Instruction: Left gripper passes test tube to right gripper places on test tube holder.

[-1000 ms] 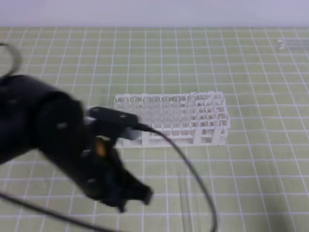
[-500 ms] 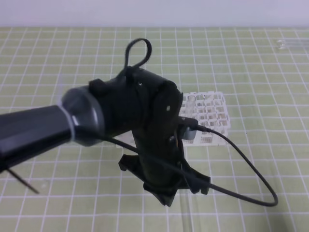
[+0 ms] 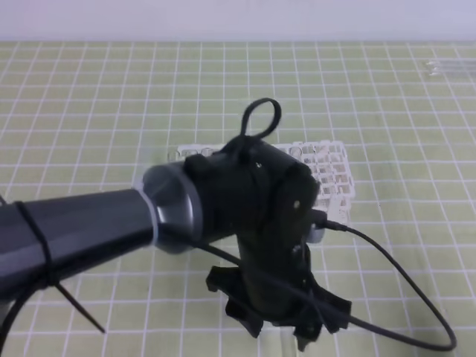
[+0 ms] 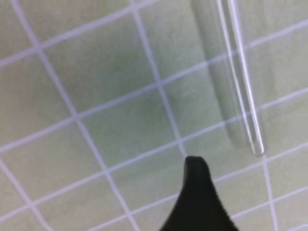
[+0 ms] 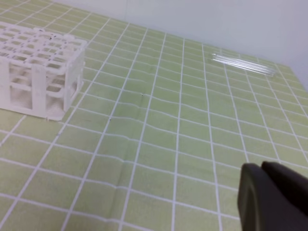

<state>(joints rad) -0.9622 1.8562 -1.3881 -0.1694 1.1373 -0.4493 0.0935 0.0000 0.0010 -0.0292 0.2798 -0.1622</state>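
A left gripper point(image 3: 286, 327) is hanging low at the near edge of the green gridded counter point(image 3: 89, 97), pointed straight down with its fingers spread, apparently lining up over a test tube point(image 4: 236, 86) that is lying flat on the mat; the wrist view shows one black fingertip point(image 4: 195, 168) just beside the tube's rounded end, not touching it. The tube is not yet gripped, so the handover is yet to begin. Behind the wrist, the white test tube holder point(image 3: 331, 175) is standing largely hidden by the arm. The right gripper point(image 5: 272, 195) is waiting off to the side, its fingers pressed together on nothing. More clear tubes point(image 5: 243, 64) are lying at the far edge. No brand, label or writing is legible anywhere.
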